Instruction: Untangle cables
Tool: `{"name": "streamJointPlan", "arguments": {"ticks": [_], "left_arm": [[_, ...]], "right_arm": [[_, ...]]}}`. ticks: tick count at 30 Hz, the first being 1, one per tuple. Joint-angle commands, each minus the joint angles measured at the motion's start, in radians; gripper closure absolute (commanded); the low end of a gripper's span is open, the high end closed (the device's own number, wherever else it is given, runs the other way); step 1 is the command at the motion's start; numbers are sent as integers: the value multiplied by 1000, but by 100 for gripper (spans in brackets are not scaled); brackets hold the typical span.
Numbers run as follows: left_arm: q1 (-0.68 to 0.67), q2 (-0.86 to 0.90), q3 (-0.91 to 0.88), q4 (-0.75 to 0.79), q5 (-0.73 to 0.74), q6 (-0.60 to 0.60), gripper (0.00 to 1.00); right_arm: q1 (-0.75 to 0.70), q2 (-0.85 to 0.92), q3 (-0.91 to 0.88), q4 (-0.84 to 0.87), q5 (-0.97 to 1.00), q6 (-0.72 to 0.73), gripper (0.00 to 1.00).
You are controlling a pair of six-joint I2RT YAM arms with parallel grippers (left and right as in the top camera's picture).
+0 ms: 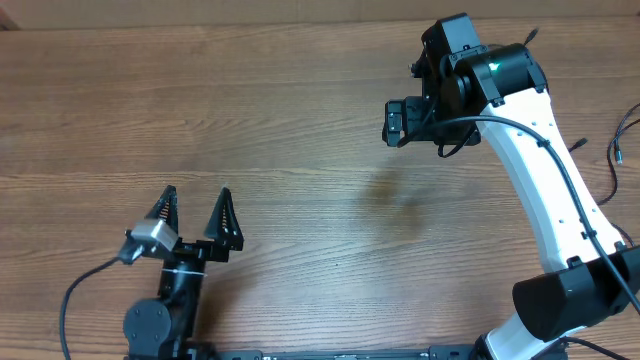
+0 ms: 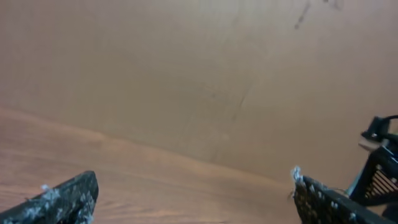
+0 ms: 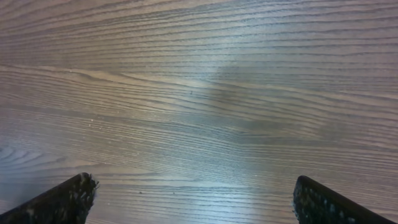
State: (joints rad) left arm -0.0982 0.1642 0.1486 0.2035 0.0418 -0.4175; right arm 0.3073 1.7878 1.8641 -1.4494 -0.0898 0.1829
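Observation:
Thin black cables (image 1: 620, 140) lie at the far right edge of the table in the overhead view, partly cut off by the frame, and a small plug end (image 1: 577, 145) shows beside the right arm. My right gripper (image 1: 402, 122) hangs above the table's back right, to the left of the cables and apart from them. In the right wrist view it (image 3: 193, 186) is wide open and empty over bare wood. My left gripper (image 1: 195, 212) is near the front left, wide open and empty (image 2: 193, 183). No cable shows in the right wrist view.
The wooden table (image 1: 300, 150) fills the overhead view. The white right arm (image 1: 545, 190) runs along the right side from the front edge. A black wire (image 1: 75, 295) loops from the left arm's wrist camera. A tan wall (image 2: 186, 74) stands behind the table.

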Motion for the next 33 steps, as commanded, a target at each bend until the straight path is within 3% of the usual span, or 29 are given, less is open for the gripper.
{"name": "streamJointPlan", "arguments": {"ticks": [1, 5, 12, 17, 25, 30, 33], "left_arm": [[-1, -43, -64, 78, 6, -9, 0], [-1, -74, -148, 226, -24, -10, 0], [1, -131, -144, 200, -34, 92, 0], [6, -162, -144, 117, -35, 213, 0], [33, -162, -144, -84, -49, 212, 0], [44, -162, -144, -291, -49, 209, 0], [47, -162, -144, -285, -44, 238, 0]], "right_arm": [[0, -13, 0, 5, -5, 3, 0], [0, -13, 0, 6, -5, 2, 0], [0, -13, 0, 5, -5, 2, 0], [0, -13, 0, 5, -5, 2, 0], [0, -13, 0, 6, -5, 2, 0], [0, -13, 0, 5, -5, 3, 0], [0, -13, 0, 6, -5, 3, 0]]}}
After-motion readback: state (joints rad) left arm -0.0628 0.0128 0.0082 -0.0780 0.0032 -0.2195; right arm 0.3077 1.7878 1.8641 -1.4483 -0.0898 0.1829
